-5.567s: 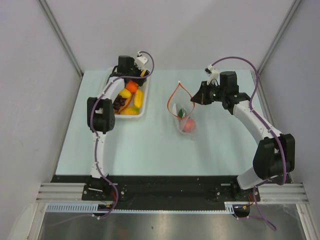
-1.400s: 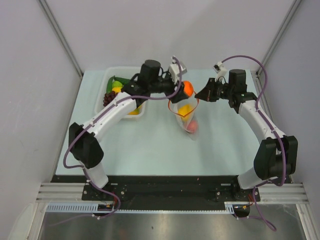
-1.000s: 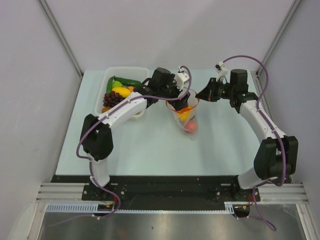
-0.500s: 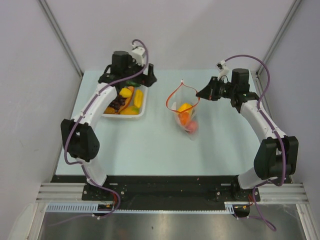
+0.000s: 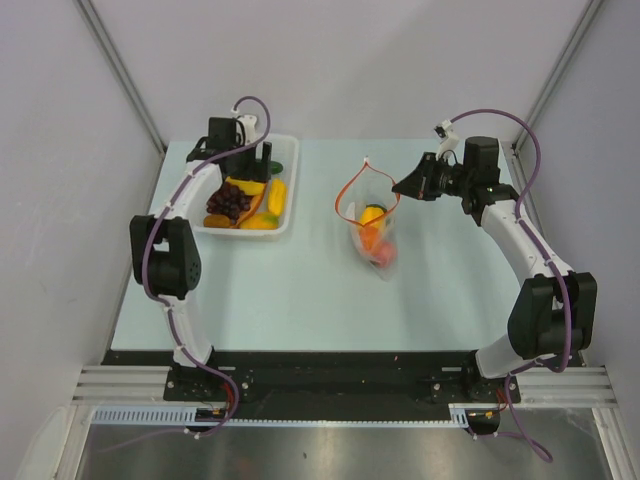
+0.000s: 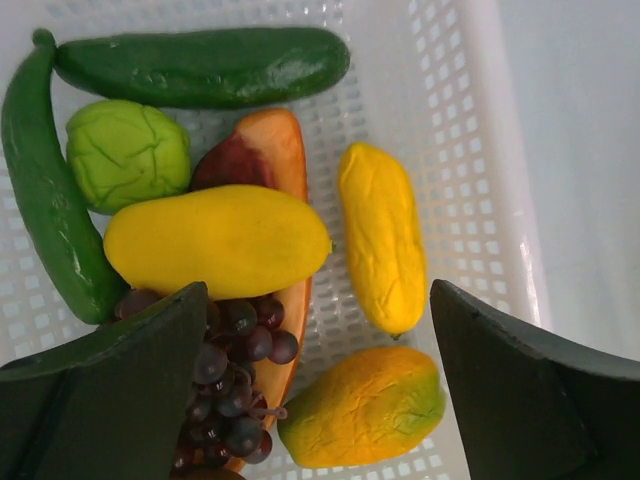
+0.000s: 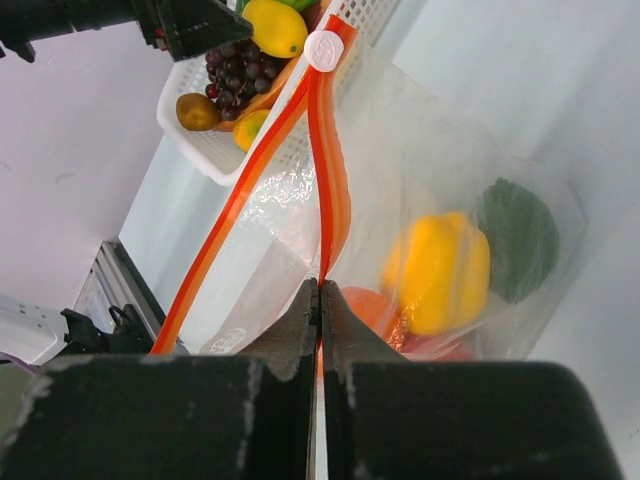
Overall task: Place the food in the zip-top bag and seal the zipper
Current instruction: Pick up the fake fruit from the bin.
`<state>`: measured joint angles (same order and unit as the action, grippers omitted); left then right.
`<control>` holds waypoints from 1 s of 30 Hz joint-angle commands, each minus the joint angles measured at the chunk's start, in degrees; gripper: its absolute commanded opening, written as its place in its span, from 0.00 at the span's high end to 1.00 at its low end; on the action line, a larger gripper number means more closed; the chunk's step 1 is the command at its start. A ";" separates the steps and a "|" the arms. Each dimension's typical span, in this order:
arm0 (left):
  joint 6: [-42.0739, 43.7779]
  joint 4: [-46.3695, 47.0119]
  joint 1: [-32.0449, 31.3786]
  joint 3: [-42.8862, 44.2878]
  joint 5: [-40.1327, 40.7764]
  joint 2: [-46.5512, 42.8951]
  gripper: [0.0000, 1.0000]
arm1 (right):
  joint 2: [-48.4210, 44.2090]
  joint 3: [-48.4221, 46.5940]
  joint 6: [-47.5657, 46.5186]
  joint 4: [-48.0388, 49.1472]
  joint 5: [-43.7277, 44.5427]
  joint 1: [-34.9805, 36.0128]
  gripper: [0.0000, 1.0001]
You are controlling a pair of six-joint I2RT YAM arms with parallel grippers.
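The clear zip-top bag (image 5: pixel 372 232) lies mid-table with its mouth held open. Its red-orange zipper (image 5: pixel 344 197) forms a loop. Yellow, orange, pink and green food shows inside it (image 7: pixel 438 272). My right gripper (image 5: pixel 403 186) is shut on the zipper's right edge (image 7: pixel 322 262) and holds it up. My left gripper (image 5: pixel 240 166) hovers open and empty over the white tray (image 5: pixel 281 228). Between and ahead of its jaws (image 6: pixel 318 300) lie dark purple grapes (image 6: pixel 235 390), a yellow-green mango (image 6: pixel 362 405), a yellow fruit (image 6: pixel 382 235), a larger yellow one (image 6: pixel 215 240), a green cabbage (image 6: pixel 128 152) and two cucumbers (image 6: pixel 200 65).
The tray stands at the back left of the pale table (image 5: pixel 270 290). The bag's white slider tab (image 7: pixel 324 48) sits at the far end of the zipper. Grey walls and slanted frame posts (image 5: pixel 120 70) close in both sides.
My left arm carried an orange food piece to the bag's mouth, left it inside, and swung back over the tray with its jaws open. My right gripper kept holding the zipper edge.
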<state>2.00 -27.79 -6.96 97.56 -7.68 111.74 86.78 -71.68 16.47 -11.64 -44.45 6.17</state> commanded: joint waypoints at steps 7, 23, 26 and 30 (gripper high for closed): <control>17.24 -6.83 2.47 -0.09 3.81 -3.72 0.00 | -0.48 -0.30 -1.44 0.13 0.68 -0.20 1.00; 16.20 -10.27 3.89 -1.84 6.64 2.95 0.00 | 0.05 -0.30 -1.79 -0.05 1.12 0.68 1.00; 14.62 -8.69 3.89 -1.85 5.75 4.71 0.00 | 0.05 -0.30 -1.88 -0.14 1.29 0.77 1.00; 13.12 -7.37 3.80 -1.84 4.52 6.38 0.02 | 0.14 -0.30 -2.23 -0.66 1.38 0.86 1.00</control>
<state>17.82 -36.58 -3.18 96.31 -0.58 117.12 86.80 -71.68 15.40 -12.53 -43.79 6.68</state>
